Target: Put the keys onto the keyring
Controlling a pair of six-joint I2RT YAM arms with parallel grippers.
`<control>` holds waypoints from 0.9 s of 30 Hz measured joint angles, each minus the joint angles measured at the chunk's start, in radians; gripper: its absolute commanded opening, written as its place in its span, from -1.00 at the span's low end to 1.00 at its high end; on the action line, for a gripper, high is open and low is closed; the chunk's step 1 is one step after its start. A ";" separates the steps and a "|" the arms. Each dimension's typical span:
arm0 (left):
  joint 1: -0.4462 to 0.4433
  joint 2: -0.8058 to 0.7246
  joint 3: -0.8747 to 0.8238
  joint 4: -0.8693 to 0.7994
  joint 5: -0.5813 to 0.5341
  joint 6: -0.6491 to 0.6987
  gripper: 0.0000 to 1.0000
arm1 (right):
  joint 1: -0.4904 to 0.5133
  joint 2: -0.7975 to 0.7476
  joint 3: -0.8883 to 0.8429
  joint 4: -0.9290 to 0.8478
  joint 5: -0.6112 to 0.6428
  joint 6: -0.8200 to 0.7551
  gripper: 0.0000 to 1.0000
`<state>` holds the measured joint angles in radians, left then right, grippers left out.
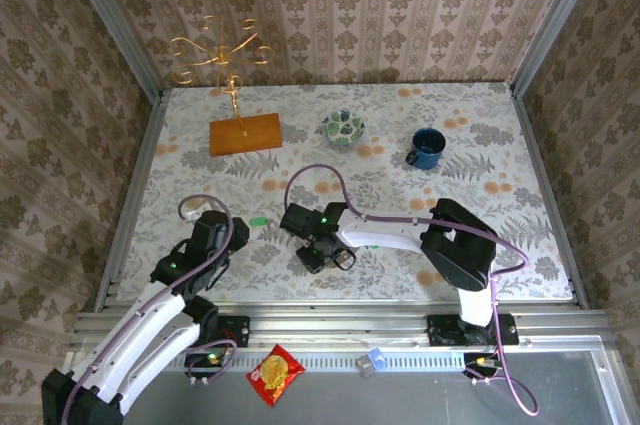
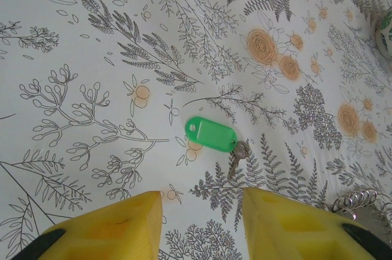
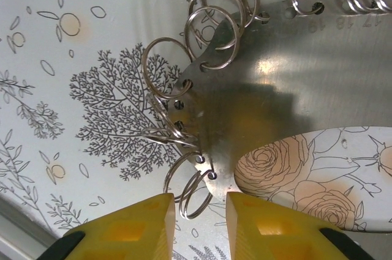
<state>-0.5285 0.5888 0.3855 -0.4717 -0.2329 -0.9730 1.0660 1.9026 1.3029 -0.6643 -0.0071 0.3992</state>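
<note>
I am looking down the left wrist camera and seeing the left gripper (image 2: 201,200) hovering over the floral table (image 2: 92,40) with its yellow fingers (image 2: 116,226) standing well apart and holding nothing; just ahead of them the green-tagged key (image 2: 212,134) is lying flat on the cloth, its small metal blade pointing back toward the gap; the keyring (image 3: 294,89) is peeking into the lower right corner of that view, near the key but apart from it; on the right wrist camera I am seeing it as a flat metal hoop with wire loops threaded through holes along its edge; the right gripper (image 3: 200,202) is sitting low over that edge, its fingers a narrow gap apart, with one split ring (image 3: 197,194) lying in the gap and neither pad visibly pressing on it.
</note>
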 measured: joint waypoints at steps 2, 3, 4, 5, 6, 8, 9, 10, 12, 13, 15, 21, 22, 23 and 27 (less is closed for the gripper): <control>0.000 0.000 0.000 0.000 0.000 0.000 -0.22 | 0.000 0.003 0.000 0.000 0.001 0.000 -0.42; 0.000 0.000 0.000 0.000 0.000 0.000 -0.21 | 0.000 0.005 0.000 -0.002 0.001 0.000 -0.42; 0.000 0.000 0.000 0.000 0.000 0.000 -0.21 | 0.000 0.006 0.001 -0.003 0.001 0.000 -0.41; 0.000 0.000 0.000 0.000 0.000 0.000 -0.21 | 0.000 0.008 0.002 -0.004 0.001 0.000 -0.40; 0.000 0.000 0.000 0.000 0.000 0.000 -0.21 | 0.000 0.011 0.005 -0.008 0.001 0.000 -0.39; 0.000 0.000 0.000 0.000 0.000 0.000 -0.21 | 0.000 0.014 0.005 -0.008 0.001 0.000 -0.38; 0.000 0.000 0.000 0.000 0.000 0.000 -0.21 | 0.000 0.015 0.005 -0.010 0.001 0.000 -0.38; 0.000 0.000 -0.001 0.000 0.000 0.000 -0.21 | 0.000 0.017 0.005 -0.011 0.001 0.000 -0.37; 0.000 0.000 -0.003 0.000 0.000 0.000 -0.21 | 0.000 0.019 0.005 -0.012 0.001 0.000 -0.37; 0.000 0.000 -0.005 0.000 0.000 0.000 -0.21 | 0.000 0.022 0.006 -0.014 0.001 0.000 -0.36; 0.000 0.000 -0.006 0.000 0.000 0.000 -0.21 | 0.000 0.027 0.009 -0.018 0.001 0.000 -0.35; 0.000 0.000 -0.006 0.000 0.000 0.000 -0.21 | 0.000 0.038 0.020 -0.022 0.002 0.000 -0.42; 0.000 0.000 -0.006 0.000 0.000 0.000 -0.22 | 0.000 0.040 0.022 -0.022 0.004 0.000 -0.45; 0.000 0.000 -0.006 0.000 0.000 0.000 -0.21 | 0.000 0.041 0.024 -0.023 0.005 0.000 -0.48; 0.000 0.000 -0.006 0.000 0.000 0.000 -0.22 | 0.000 0.042 0.028 -0.027 0.018 -0.001 -0.59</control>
<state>-0.5282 0.5888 0.3794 -0.4721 -0.2329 -0.9730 1.0660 1.9450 1.3312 -0.6918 0.0105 0.3985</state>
